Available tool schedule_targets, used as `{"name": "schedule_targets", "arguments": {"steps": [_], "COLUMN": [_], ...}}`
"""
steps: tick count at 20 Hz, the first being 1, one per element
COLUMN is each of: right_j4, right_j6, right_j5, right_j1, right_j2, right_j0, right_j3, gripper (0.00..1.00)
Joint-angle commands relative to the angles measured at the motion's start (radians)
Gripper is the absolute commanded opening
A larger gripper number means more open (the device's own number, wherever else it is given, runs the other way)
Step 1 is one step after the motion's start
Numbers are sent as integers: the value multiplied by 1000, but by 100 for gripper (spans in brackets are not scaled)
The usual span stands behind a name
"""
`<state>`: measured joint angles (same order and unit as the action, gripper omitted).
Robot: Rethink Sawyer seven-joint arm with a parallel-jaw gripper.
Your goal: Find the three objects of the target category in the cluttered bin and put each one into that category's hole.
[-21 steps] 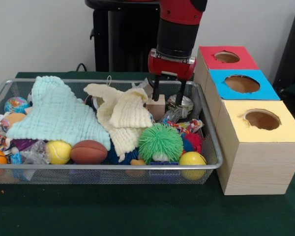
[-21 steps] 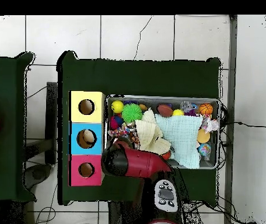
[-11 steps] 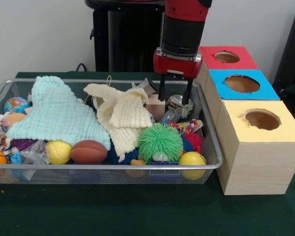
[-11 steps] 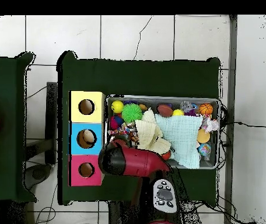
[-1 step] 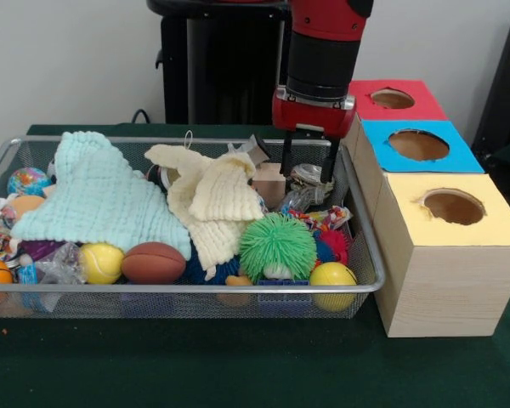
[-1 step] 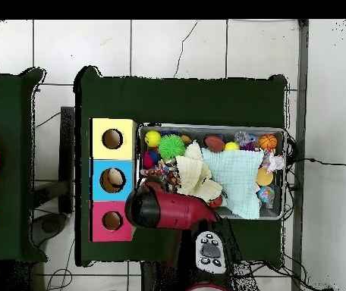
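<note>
Claw (image 5: 309,164) has shifted right since a second ago, toward the coloured boxes (image 5: 418,144), now over the silvery object (image 5: 310,178) at the wire bin's (image 5: 187,289) back right corner. Fingers spread apart, straddling it, gripping nothing. Wooden block (image 5: 269,182) sits just left. Cloths and balls unmoved.

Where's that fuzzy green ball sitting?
In the front view, the green ball lies in the basket near its front right, between the cream cloth and a yellow ball.
</note>
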<state>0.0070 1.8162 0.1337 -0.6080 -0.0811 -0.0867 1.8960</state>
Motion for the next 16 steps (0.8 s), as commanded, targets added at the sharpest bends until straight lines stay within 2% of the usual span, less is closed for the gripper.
{"name": "schedule_targets", "arguments": {"steps": [1, 16], "right_j4": [58, 75], "right_j6": [181, 192], "right_j5": [26, -19], "right_j1": [60, 108], "right_j2": [84, 77], "right_j0": [3, 26], "right_j3": [-33, -53], "gripper": [100, 100]}}
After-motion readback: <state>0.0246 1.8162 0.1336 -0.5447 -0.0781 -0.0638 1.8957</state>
